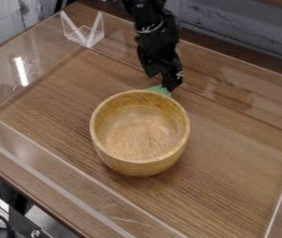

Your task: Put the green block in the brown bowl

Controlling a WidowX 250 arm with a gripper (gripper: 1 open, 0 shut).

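Observation:
The brown bowl (pixel 100 113) stands in the middle of the wooden table, round, light wood, with nothing inside it. Just behind its far rim lies the small green block (pixel 159 90), partly hidden by the rim and by the gripper. My black gripper (pixel 168 82) points down right over the block, its fingertips at the block's upper right edge. The jaws stand open, and I cannot tell whether they touch the block.
Low clear plastic walls (pixel 25 70) run round the wooden table top (pixel 236 158). A clear plastic stand (pixel 84 30) sits at the back left corner. A dark wall runs behind the arm.

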